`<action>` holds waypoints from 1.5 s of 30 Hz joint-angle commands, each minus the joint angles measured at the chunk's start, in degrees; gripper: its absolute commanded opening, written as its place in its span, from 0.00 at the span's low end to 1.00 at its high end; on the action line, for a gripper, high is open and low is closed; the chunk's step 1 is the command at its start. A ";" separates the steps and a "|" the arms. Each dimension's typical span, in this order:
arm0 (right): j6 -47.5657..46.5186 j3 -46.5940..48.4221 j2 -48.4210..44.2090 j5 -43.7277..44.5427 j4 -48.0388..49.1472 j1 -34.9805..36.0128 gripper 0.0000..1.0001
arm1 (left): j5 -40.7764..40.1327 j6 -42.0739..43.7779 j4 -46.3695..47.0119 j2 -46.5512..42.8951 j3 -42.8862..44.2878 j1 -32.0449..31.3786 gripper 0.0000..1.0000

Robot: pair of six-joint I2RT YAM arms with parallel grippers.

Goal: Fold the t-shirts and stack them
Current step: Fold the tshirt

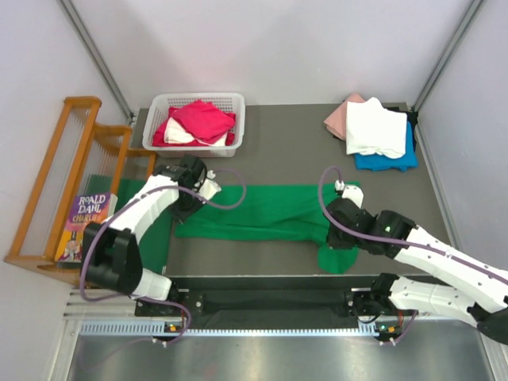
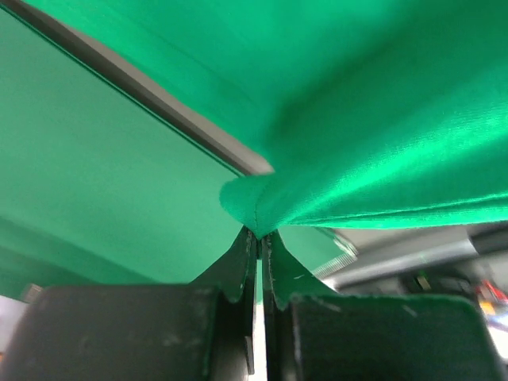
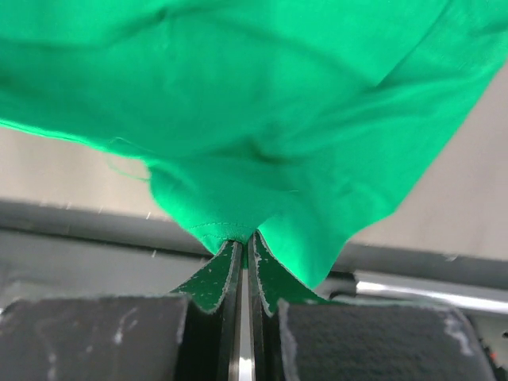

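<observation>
White panel walls (image 1: pixel 278 40) close in the bench (image 1: pixel 286 151) on three sides, with slanted metal struts (image 1: pixel 95 55) running up the far corners. The bench top is a dull grey-brown sheet, and a ribbed metal rail (image 1: pixel 278 327) runs along its near edge.

The green t-shirt (image 1: pixel 270 210) stretches across the middle of the bench between the two arms as a long band, and one lobe of it lies on the near side by the right arm. A darker green mat (image 1: pixel 161 238) lies flat at the left, under the left arm. Beside it, off the bench's left edge, stands a wooden rack (image 1: pixel 48 182) with a Roald Dahl book (image 1: pixel 83 218) leaning in it.

At the far left, a white basket (image 1: pixel 156 123) holds a red tee (image 1: pixel 202 119) with some white cloth (image 1: pixel 178 133) under it. At the far right corner is a stack of a pink tee (image 1: pixel 337 117), a white tee (image 1: pixel 373 127) and a blue tee (image 1: pixel 389 161).

The left gripper (image 2: pixel 259 234) is pinched tight on a fold of the green t-shirt at its left end. The right gripper (image 3: pixel 244 238) is clamped the same way on a hem at the right end.
</observation>
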 commanded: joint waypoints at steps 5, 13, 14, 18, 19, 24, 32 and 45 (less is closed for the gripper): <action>-13.80 4.17 7.35 -2.65 11.20 -10.42 0.00 | -5.05 3.67 12.32 17.08 10.48 5.60 0.00; -18.54 4.69 13.42 -6.61 17.36 -16.06 0.00 | -4.52 2.61 12.23 22.30 14.98 6.05 0.00; -19.07 4.61 14.21 -6.87 17.80 -17.28 0.00 | -4.17 2.61 12.23 22.38 14.98 6.14 0.00; -22.05 4.52 16.06 -7.49 19.38 -20.62 0.00 | -4.08 2.78 12.58 21.68 13.92 6.05 0.00; -22.50 4.52 16.41 -7.66 20.17 -21.50 0.00 | -3.91 2.70 12.49 21.60 13.75 6.14 0.00; -25.83 5.83 20.54 -9.25 22.99 -26.43 0.00 | -3.55 2.00 12.75 21.16 12.08 6.14 0.13; -28.04 8.82 29.85 -10.92 26.07 -28.27 0.00 | -4.78 1.03 14.07 18.52 9.18 6.05 0.78; -32.78 15.40 42.77 -10.30 27.48 -33.11 0.00 | -3.46 -0.11 8.19 11.49 10.76 3.15 0.79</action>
